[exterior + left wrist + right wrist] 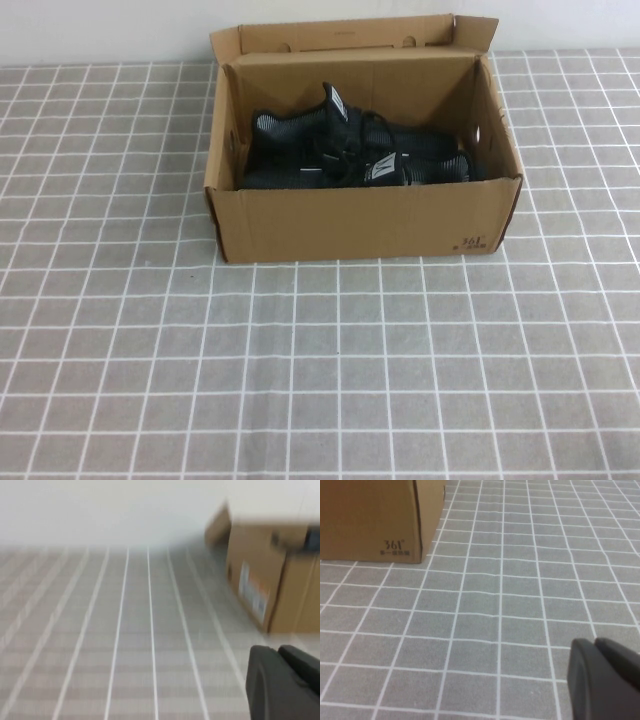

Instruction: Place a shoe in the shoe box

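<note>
At the lower corner of the left wrist view, the left pincer (285,682) is seen as a dark, blurred shape with its fingers pressed together and nothing held between them; it hangs above the desk (125,645), well apart from the shoe box (267,575), whose end wall bears a pale label that cannot be read. In the right wrist view the right pincer (602,680) is likewise closed on nothing, above the grey checked cloth of the desk, with the box corner printed "361" (393,545) lying some way off. Neither pincer is caught by the high view.

In the high view the brown corrugated shoe box (360,220) is set at the far middle of the desk (320,380), its hinged flap lid (340,35) standing open and upright behind it. Inside the box two black knit sneakers are laid side by side, lengthwise. The nearer shoe (400,168) is set against the front wall, its white tongue label facing up. The matching mate (300,135) is laid behind it, towards the back wall, with its own labelled tongue raised. The two appear to be touching where their laces meet, though the dark knit makes the boundary hard to judge. The box is surrounded by bare checked cloth on every visible side.
</note>
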{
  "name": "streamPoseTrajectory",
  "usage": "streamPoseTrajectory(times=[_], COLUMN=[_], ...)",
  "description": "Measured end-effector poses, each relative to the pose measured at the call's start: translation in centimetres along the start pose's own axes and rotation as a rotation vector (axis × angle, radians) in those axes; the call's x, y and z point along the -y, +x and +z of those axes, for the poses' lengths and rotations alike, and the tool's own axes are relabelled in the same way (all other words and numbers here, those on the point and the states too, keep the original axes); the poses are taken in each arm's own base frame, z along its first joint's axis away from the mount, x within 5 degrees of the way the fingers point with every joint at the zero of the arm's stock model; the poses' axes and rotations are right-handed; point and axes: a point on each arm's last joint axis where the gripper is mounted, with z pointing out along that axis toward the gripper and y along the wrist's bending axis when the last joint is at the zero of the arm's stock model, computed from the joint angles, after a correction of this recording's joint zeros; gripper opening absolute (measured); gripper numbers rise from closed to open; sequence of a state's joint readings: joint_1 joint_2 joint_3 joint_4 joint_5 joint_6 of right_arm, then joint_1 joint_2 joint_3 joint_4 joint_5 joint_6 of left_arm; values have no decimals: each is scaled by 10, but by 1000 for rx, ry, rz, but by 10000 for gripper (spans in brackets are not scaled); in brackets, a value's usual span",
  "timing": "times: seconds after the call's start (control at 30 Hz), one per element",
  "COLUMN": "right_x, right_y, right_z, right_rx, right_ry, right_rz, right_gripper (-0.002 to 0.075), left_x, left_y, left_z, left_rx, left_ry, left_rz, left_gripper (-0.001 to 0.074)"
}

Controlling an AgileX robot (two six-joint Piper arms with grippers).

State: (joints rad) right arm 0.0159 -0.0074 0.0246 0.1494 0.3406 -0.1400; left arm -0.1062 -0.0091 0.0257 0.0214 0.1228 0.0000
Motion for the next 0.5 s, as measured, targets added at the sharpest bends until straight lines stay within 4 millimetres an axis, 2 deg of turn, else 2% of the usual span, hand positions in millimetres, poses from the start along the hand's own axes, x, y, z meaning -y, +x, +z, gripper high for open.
streamPoseTrajectory(times=[0.23, 0.5], right_x=[0, 0], right_y=[0, 0], right_z=[0, 0], right_rx=[-1, -1], right_ry=[0, -1], right_rz=[0, 2], right_gripper=[-16, -16], left_x=[-1, -2], left_y=[23, 24], left_z=[-3, -3], left_rx=[-255, -263], left_ry=[-9, -13], left_rz=[27, 39], left_gripper=[-1, -1])
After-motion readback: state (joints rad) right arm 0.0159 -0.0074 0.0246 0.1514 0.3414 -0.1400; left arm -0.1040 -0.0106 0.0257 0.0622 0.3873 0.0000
